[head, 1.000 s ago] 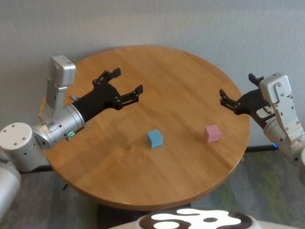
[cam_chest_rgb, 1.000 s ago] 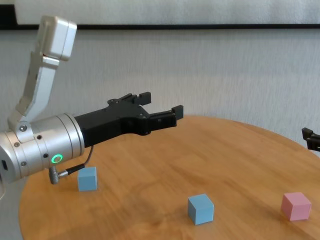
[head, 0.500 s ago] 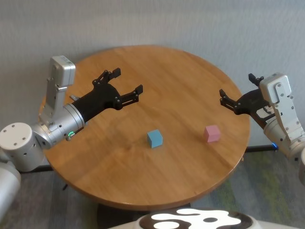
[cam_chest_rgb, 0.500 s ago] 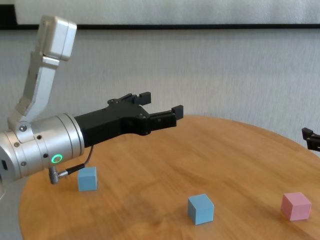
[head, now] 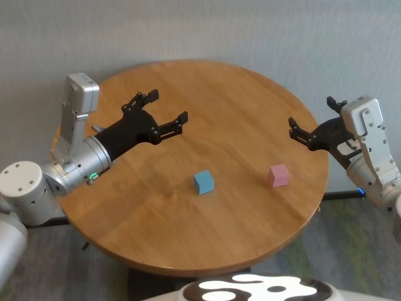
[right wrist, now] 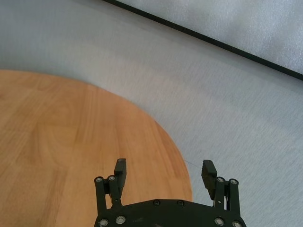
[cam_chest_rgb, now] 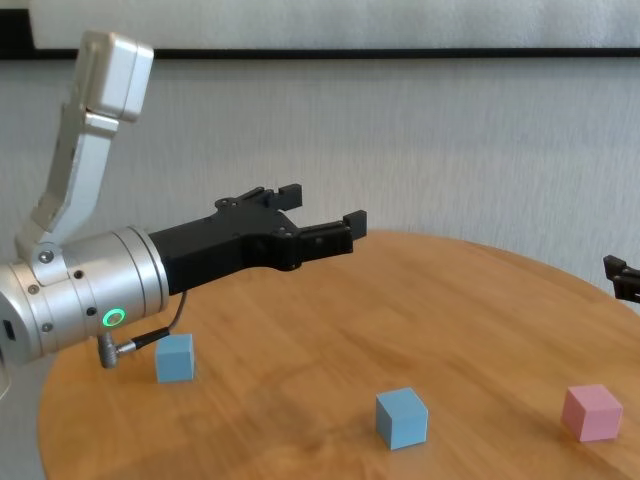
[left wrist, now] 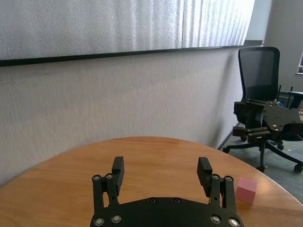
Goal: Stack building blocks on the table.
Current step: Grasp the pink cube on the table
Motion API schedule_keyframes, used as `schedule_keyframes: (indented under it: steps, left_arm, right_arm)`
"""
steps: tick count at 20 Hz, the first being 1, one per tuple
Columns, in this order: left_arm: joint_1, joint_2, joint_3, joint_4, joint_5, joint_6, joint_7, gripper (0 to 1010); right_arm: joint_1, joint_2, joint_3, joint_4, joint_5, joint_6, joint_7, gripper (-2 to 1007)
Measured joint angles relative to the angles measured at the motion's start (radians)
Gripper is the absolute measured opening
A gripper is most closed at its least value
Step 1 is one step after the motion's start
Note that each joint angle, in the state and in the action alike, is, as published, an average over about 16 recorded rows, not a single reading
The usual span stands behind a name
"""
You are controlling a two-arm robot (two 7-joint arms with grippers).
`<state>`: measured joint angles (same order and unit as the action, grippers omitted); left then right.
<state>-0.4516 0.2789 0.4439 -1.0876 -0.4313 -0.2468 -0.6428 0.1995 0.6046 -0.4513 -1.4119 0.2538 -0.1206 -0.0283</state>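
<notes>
Three small blocks lie on the round wooden table [head: 250, 113], none stacked and none touching another: two light blue and one pink. One blue block [head: 203, 182] sits near the middle of the near half of the table, the pink block [head: 279, 175] lies well to its right, closer to the table's right edge, and the second blue block [cam_chest_rgb: 174, 357] rests on the robot's left side, under the left forearm; it shows in the chest view and is hidden by that arm in the head view. Two arms are in sight. The left gripper [head: 166, 113] hangs in the air above the left part of the table, pointing across it, its two black fingers spread wide with nothing between them; its wrist view shows the same wide gap, with the pink block off to one side beyond it. The right gripper [head: 310, 119] hovers at the table's right rim, well apart from the pink block, and its fingers likewise stand wide apart and hold nothing. An office chair [left wrist: 260, 90] stands on the floor beyond the table. Compared with the pictures from a second and half a second ago, nothing has shifted: all three blocks lie where they were, and both arms keep the same pose with the same wide spread.
</notes>
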Motion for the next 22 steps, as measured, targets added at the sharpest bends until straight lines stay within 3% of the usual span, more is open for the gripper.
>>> schedule_keyframes:
  steps: [16, 19, 22]
  left_arm:
    - [0.0, 0.0, 0.0, 0.0, 0.0, 0.0, 0.0, 1002]
    - [0.0, 0.0, 0.0, 0.0, 0.0, 0.0, 0.0, 1002]
    - [0.0, 0.0, 0.0, 0.0, 0.0, 0.0, 0.0, 1002]
  right_arm:
    - [0.0, 0.0, 0.0, -0.001, 0.001, 0.001, 0.002, 1005]
    - [-0.004, 0.002, 0.002, -0.011, 0.008, 0.014, 0.014, 1005]
    - [-0.012, 0.009, 0.006, -0.035, 0.027, 0.047, 0.037, 1005]
